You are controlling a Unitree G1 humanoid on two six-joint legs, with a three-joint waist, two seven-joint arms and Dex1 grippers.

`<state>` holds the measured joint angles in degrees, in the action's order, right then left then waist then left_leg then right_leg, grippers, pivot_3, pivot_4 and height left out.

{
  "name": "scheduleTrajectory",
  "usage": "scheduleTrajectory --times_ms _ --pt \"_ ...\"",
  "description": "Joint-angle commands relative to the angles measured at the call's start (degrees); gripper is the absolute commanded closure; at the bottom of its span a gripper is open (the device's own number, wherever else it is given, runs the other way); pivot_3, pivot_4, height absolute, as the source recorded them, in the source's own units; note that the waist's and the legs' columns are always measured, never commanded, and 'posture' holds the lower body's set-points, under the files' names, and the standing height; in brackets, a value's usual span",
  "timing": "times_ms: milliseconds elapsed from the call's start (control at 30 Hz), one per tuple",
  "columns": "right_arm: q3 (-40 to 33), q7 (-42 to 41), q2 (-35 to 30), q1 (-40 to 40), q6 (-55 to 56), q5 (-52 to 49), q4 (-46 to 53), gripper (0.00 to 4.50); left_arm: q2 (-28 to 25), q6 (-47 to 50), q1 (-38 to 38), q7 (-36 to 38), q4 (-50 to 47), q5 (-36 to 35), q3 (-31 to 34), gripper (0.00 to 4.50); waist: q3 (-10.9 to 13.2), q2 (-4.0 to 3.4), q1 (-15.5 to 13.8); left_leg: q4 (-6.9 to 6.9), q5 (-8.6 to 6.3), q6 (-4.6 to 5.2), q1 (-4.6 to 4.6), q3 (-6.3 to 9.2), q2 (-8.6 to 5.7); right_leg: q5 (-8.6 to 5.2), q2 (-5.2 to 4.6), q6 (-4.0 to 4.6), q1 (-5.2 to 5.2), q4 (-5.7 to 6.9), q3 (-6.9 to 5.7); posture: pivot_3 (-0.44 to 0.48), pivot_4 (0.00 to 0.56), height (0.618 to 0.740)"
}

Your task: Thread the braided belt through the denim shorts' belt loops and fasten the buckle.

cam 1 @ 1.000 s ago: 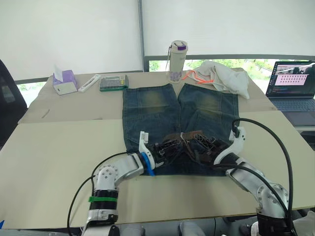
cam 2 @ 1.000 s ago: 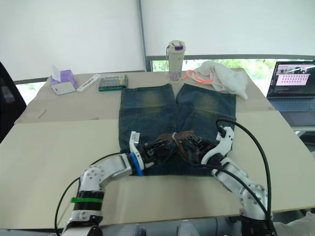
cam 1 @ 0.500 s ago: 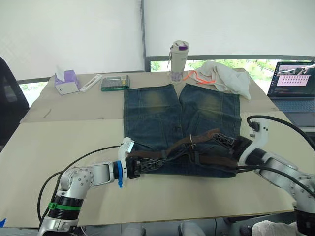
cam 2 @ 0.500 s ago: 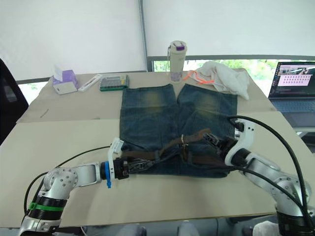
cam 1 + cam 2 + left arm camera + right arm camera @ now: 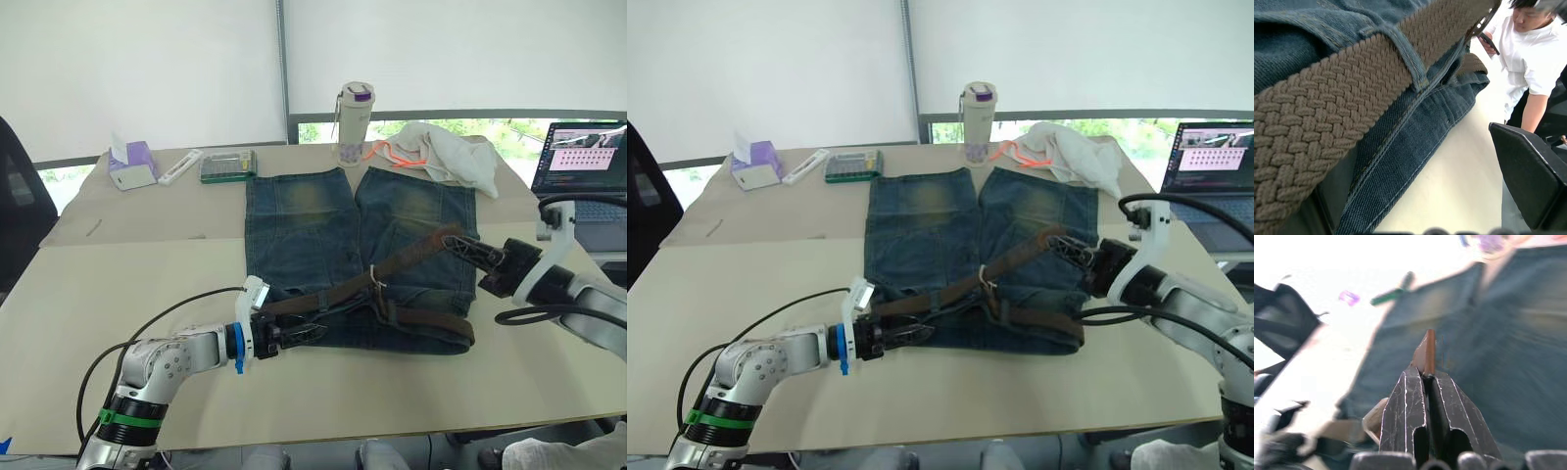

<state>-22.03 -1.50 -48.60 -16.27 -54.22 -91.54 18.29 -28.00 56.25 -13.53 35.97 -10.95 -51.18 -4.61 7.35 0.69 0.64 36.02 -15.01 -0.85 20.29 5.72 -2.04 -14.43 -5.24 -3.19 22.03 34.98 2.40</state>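
The denim shorts (image 5: 323, 230) lie flat on the table with the waistband toward me. The braided belt (image 5: 411, 257) runs taut and diagonally from the left end of the waistband up to my right gripper (image 5: 465, 245), which is shut on its brown tip (image 5: 1429, 350) and lifted over the right leg. Another stretch of belt (image 5: 431, 319) lies along the right of the waistband. A silver buckle (image 5: 375, 283) shows near the middle. My left gripper (image 5: 292, 333) is open at the waistband's left end. Its wrist view shows the belt (image 5: 1352, 93) passing under a belt loop (image 5: 1413, 63).
At the far side stand a bottle (image 5: 355, 122), a white cloth with orange cord (image 5: 441, 152), a green case (image 5: 227, 164) and a tissue box (image 5: 130, 164). A laptop (image 5: 578, 162) sits at right. A person in a white shirt (image 5: 1533, 44) stands near my side of the table.
My right gripper has moved up and to the right with the belt tip, drawing the strap out straight. The left gripper has moved left and down to the waistband's left end.
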Motion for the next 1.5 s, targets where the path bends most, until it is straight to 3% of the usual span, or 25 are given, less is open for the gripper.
scheduleTrajectory --times_ms 33,200,300,433,533,667,800,1067,1367,1500 --pt "-1.6 6.0 0.6 -4.7 3.1 -8.7 1.0 4.50 -3.5 -1.2 1.2 3.8 -3.5 3.3 -2.0 0.02 0.0 0.03 0.0 0.00 0.00 0.00 0.01 0.00 -0.01 0.00 -0.02 0.00 0.01 -0.01 0.01 0.000 0.150 0.740" --pt "3.3 14.3 2.5 -7.6 4.7 -15.3 4.3 4.50 -11.4 -8.4 1.0 14.3 -5.6 5.5 2.2 0.02 0.1 0.08 0.1 -0.05 0.00 0.01 0.01 0.00 0.06 0.00 0.04 0.03 0.08 0.02 0.02 0.000 0.150 0.740" --pt "5.9 17.4 2.8 -7.4 5.3 -16.3 5.7 4.50 -13.5 -10.7 0.9 17.7 -5.5 4.4 5.7 0.02 0.1 0.07 0.1 -0.05 0.00 0.01 0.02 0.01 0.09 -0.02 0.05 0.07 0.12 0.02 -0.01 0.000 0.150 0.740" --pt "8.9 20.5 4.1 -8.7 6.5 -16.2 6.1 4.50 -12.1 -11.6 -0.7 21.0 -8.2 -1.9 11.4 0.02 0.1 0.12 -0.1 0.00 0.00 0.01 0.05 0.03 0.06 -0.01 -0.04 0.05 0.11 -0.01 -0.02 0.000 0.150 0.740" --pt "10.6 22.2 4.7 -8.9 6.7 -15.6 6.0 4.50 -9.1 -11.8 -4.0 18.0 -6.4 -4.6 14.6 0.02 0.2 0.17 -0.2 0.01 0.00 0.01 0.06 0.06 0.06 -0.01 -0.04 0.04 0.11 0.00 -0.03 0.000 0.150 0.740" --pt "12.3 24.2 5.9 -9.2 7.8 -16.1 6.6 4.50 -4.5 -16.6 -8.5 10.7 -5.4 4.7 10.7 0.02 0.2 0.21 -0.1 0.02 0.00 0.01 0.01 0.04 0.06 -0.01 0.02 0.05 0.07 0.02 -0.06 0.000 0.150 0.740" --pt "14.3 27.9 10.2 -10.0 10.7 -16.6 7.7 4.50 1.0 -30.1 -11.1 2.5 -2.8 23.9 0.5 0.02 0.2 0.22 -0.1 0.01 0.00 0.01 0.02 0.00 0.03 0.01 0.02 0.04 0.08 0.01 0.00 0.000 0.150 0.740" --pt "16.5 34.0 14.9 -9.8 14.1 -15.5 9.0 4.50 10.2 -50.1 -9.2 -6.5 -2.6 42.8 -7.9 0.02 0.2 0.27 -0.1 0.01 0.00 0.02 0.04 0.05 0.05 0.02 0.00 0.04 0.12 0.03 0.05 0.000 0.150 0.740" --pt "16.6 33.1 15.3 -9.9 13.8 -14.1 9.5 4.50 15.3 -53.4 -7.0 -10.6 -2.2 48.5 -10.3 0.02 0.2 0.26 -0.1 0.03 0.02 0.04 0.04 0.02 0.04 0.02 0.02 0.03 0.10 0.06 0.02 0.000 0.150 0.740" --pt "16.9 32.5 15.3 -9.7 13.5 -13.9 10.1 4.50 16.8 -53.8 -7.2 -11.3 -1.5 49.6 -10.3 1.27 0.2 0.26 -0.1 0.04 0.02 0.06 0.03 0.00 0.02 0.02 0.02 0.02 0.09 0.06 0.01 0.000 0.150 0.740"
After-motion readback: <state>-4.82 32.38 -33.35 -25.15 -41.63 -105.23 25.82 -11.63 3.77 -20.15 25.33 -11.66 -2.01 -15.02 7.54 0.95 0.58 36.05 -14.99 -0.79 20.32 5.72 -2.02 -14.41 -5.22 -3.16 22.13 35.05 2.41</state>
